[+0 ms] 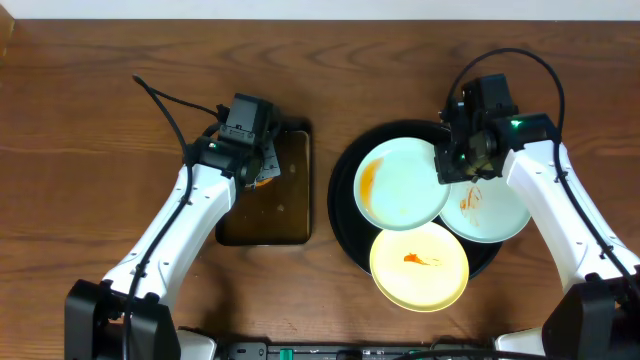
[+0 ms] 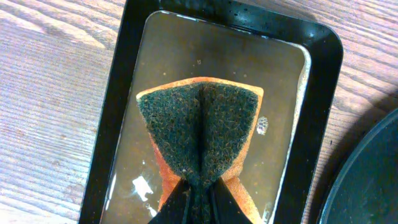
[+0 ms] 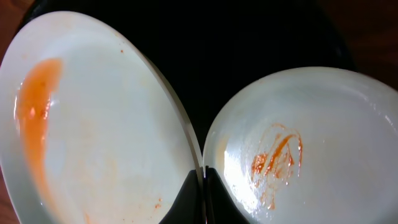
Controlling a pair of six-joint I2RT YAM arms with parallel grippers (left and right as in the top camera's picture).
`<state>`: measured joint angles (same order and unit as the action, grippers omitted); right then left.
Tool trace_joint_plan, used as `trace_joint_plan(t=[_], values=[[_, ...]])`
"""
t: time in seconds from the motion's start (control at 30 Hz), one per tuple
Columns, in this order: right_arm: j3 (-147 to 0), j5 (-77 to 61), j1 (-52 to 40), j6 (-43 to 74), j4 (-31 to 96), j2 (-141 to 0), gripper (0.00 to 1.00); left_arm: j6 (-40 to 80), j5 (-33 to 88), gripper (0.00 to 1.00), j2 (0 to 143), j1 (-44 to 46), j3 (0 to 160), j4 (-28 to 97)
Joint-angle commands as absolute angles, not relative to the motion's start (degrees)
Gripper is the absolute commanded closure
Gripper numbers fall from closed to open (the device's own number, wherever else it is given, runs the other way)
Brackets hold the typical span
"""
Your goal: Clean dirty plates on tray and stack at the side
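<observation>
Left gripper: clamped on the soft sponge.
Right gripper: pinching rim of blue-white plate, held above the round black tray.
Handling: stiff, glossy, likely slippery; hold by rim.

Small black rectangular tray is filled with murky brownish water. Over it is an orange sponge, dark green scouring face up, pinched into a fold down its middle. A few bubbles sit on the water beside it.
</observation>
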<state>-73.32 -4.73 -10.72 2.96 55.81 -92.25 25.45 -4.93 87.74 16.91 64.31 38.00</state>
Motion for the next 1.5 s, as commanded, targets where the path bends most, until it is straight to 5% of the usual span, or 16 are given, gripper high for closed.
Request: trace_joint_plan(t=[0.0,1.47], values=[[-73.8,-3.1,-10.4,3.6,54.3,-92.4,0.99,25.1,-6.3,0.92,87.8,16.7,63.9,38.2],[-73.7,-4.2,-10.9,8.8,59.8,-92.4,0.99,25.1,-6.3,0.92,87.8,16.7,63.9,38.4]])
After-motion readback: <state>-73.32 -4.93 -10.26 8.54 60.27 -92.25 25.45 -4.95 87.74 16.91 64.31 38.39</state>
